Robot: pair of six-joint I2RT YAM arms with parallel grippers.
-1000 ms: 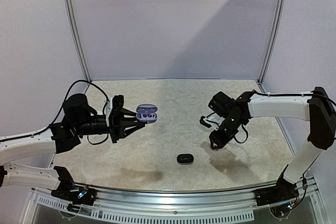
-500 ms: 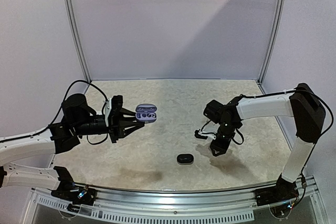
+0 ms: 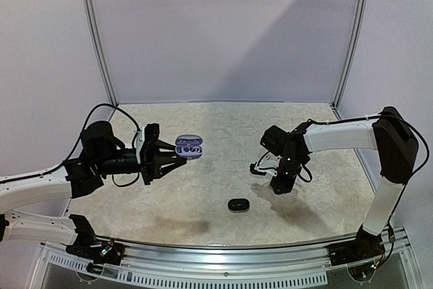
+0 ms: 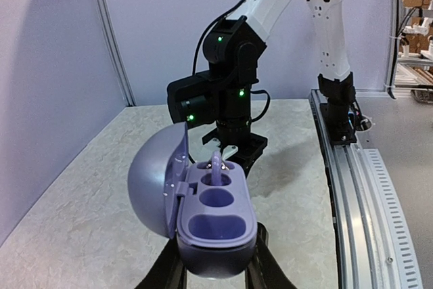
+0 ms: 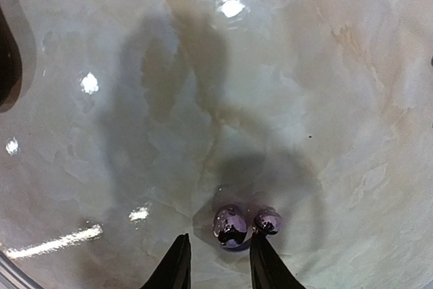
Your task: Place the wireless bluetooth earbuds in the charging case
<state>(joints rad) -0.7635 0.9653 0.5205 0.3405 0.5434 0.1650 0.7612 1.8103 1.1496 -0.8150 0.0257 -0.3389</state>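
Hovering spread above the earbud [image 5: 231, 225], right claw [image 5: 218, 245] must pinch it; left claw [image 4: 216, 270] grips the charging case [image 4: 218, 216].

1 glossy purple earbud sits on 1 desk [image 3: 203, 120]. There are 2 cases: 1 lilac case [image 3: 189, 146], open, and 1 black case [image 3: 238, 204]. 2 arms [image 3: 34, 191], 1 claw each: left claw [image 3: 181, 151], right claw [image 5: 218, 241].

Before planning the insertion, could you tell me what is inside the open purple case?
In the case, the near well and middle recess look empty; a small upright purple piece partly hides the far well.
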